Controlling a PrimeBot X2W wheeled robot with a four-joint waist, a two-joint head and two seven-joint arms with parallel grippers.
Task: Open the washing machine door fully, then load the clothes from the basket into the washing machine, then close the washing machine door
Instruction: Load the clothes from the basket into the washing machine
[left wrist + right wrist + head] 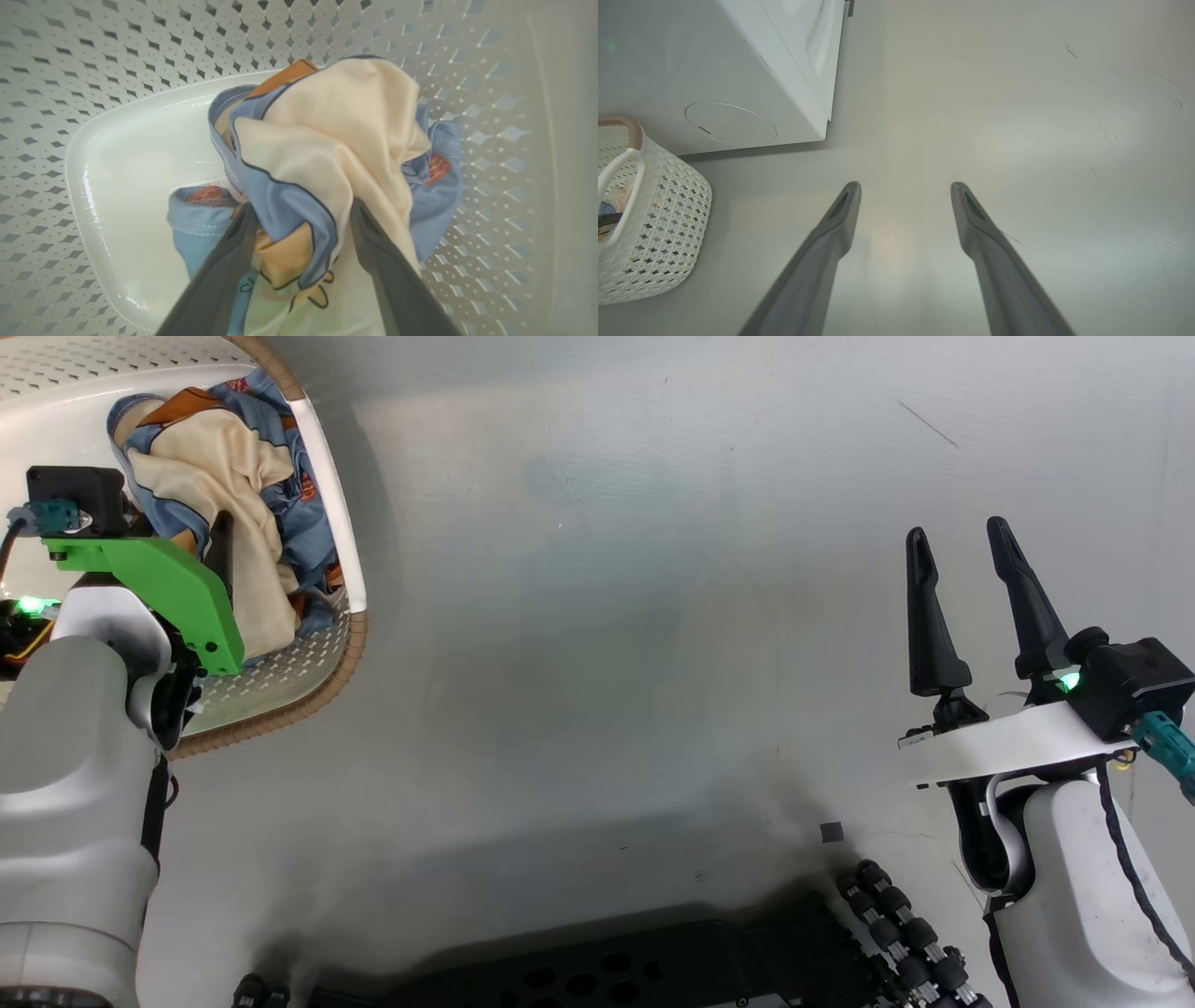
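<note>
Bare floor (1017,116) lies open beside the washing machine (738,56) and basket (663,224); the basket's walls close round the clothes (327,140).

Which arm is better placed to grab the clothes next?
Left. The left gripper is open, down in the basket, fingers either side of the clothes. The right gripper is open over the floor, away from the basket.

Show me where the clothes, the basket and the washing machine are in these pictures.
the clothes (336,130): left wrist view, on the cream garment on top.
the basket (668,224): right wrist view, on its perforated side wall.
the washing machine (731,123): right wrist view, on the round cover of its white panel.
</note>
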